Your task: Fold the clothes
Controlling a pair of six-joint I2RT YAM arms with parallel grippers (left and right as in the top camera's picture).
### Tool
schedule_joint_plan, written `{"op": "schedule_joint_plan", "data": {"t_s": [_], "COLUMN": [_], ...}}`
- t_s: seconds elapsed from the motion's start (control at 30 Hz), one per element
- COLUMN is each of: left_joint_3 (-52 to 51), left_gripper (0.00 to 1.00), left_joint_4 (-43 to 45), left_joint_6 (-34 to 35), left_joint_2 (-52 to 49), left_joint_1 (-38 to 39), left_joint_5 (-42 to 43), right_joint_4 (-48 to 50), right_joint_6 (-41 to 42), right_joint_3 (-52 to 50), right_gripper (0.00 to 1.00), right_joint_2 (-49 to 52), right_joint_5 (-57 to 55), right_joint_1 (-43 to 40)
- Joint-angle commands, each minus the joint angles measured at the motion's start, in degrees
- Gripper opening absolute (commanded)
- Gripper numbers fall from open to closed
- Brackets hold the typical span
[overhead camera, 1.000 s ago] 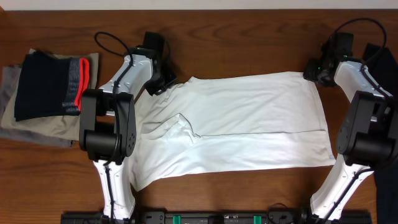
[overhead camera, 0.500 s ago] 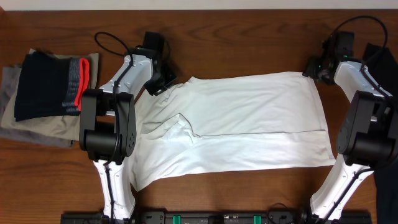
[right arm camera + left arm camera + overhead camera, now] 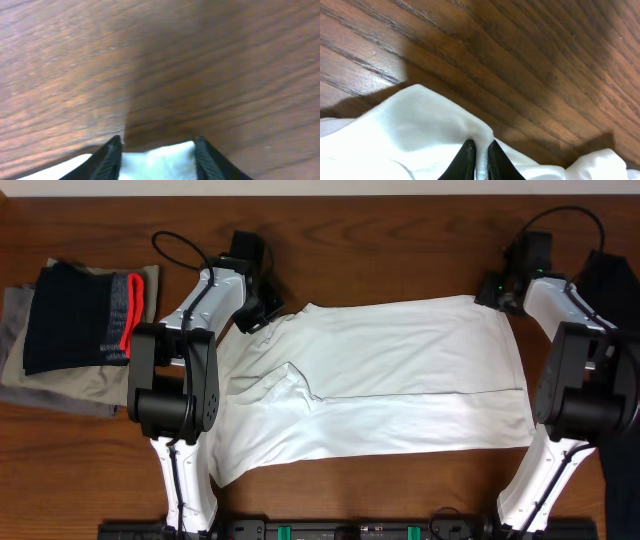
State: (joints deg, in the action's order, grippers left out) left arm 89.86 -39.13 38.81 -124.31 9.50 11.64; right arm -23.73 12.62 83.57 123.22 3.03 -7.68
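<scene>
- The left tool (image 3: 480, 151) is pressed together. Its two dark fingers (image 3: 466, 156) pinch a raised ridge of the white shirt (image 3: 420, 120) at the garment's far left corner.
- The right tool (image 3: 157, 146) is spread, with its fingers (image 3: 112, 152) well apart. The shirt's far right corner lies between them, low in the gap, and as far as the wrist view shows they are not closed on it.
- Overhead, the shirt lies mostly flat in the middle of the surface (image 3: 400, 240). Its long axis runs left to right, from one arm to the other.
- From both tools the cloth stretches away toward the robot's base, so each tool sits on the far edge and the near edge lies opposite. This is the relation the coming move appears to turn on: a fold would likely carry the far edge across the short axis toward the near edge.
- Each arm is nearer its own corner, left to left and right to right. The pair therefore looks placed for a joint lift rather than a one-arm pull.
- Judged from this, the right tool needs to close on its corner before any lift. With only the left corner held, the cloth would probably skew and bunch.
- Farther out, a pile of folded clothes (image 3: 80, 320) lies on the left, well apart from the shirt. A dark cloth (image 3: 612, 272) shows at the right edge.
</scene>
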Motion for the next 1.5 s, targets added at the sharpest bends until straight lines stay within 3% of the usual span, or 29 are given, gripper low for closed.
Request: {"op": "schedule_joint_plan", "data": {"t_s": [0.0, 0.33, 0.77, 1.27, 1.47], "left_joint_3": [-0.1, -0.1, 0.4, 0.4, 0.4], "left_gripper": [0.12, 0.06, 0.05, 0.06, 0.06], "left_joint_4": [-0.2, -0.2, -5.0, -15.4, -23.6], "left_joint_6": [-0.2, -2.2, -5.8, -6.2, -5.6], "left_joint_2": [-0.7, -0.6, 4.8, 11.7, 14.5], "left_joint_1": [-0.2, -0.2, -0.2, -0.2, -0.2], "left_joint_5": [-0.5, -0.5, -0.7, -0.8, -7.1], "right_joint_4": [-0.6, -1.8, -14.6, -28.0, -34.1], "right_joint_6": [0.7, 0.7, 2.7, 6.3, 7.4], "right_joint_3": [0.9, 1.0, 9.5, 9.8, 9.8], "right_gripper": [0.33, 0.01, 0.01, 0.01, 0.01], "right_joint_2": [1.7, 2.1, -0.2, -6.4, -9.3], "right_joint_5": [-1.8, -6.3, -10.2, -10.1, -10.1], "right_joint_1": [0.7, 0.5, 0.4, 0.2, 0.2]}}
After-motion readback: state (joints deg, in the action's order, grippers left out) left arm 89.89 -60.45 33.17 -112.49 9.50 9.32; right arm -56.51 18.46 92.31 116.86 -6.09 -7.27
